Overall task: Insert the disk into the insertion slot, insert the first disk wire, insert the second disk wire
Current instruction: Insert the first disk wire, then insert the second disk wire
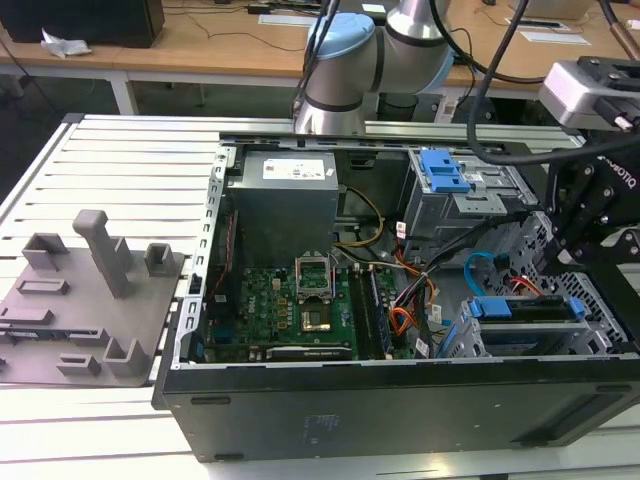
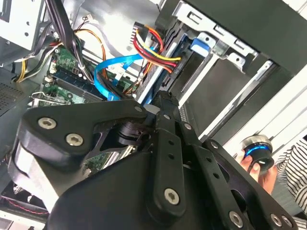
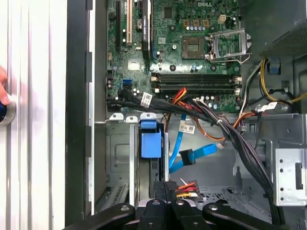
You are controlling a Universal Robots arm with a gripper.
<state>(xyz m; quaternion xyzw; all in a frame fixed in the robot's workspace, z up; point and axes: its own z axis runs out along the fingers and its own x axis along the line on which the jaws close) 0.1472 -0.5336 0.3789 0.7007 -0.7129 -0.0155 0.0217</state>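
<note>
Disk [image 3: 149, 139] sitting in the insertion slot [image 3: 117, 158], blue carrier tab facing out toward the cables. In the exterior view the cage is lying at the case's near corner, toward that view's right. First step judged done.

Gripper [image 3: 165, 188] hovering close behind the disk's back end. Jaws drawn together, no gap showing; cannot tell whether a plug is pinched between them.

First disk wire [image 3: 188, 186], red, orange and black strands, fanning out right beside the jaw tips. The first-wire step is looking like the one in hand.

Second disk wire [image 3: 192, 155] looping nearby, its plug hanging free, not seated.

Judgement: seating the first wire's plug is calling for squaring it to the disk's socket and a straight push, with the light-blue loop kept clear.

Outward: computer case [image 1: 400, 400] lying open on a slatted metal surface [image 1: 100, 160]. Grey fixture plate [image 1: 90, 290] resting beside it at the exterior view's left. Wooden desks [image 1: 200, 45] running behind. A person's hand [image 2: 265, 176] holding a blue-ringed puck [image 2: 256, 147] beside the case.
</note>
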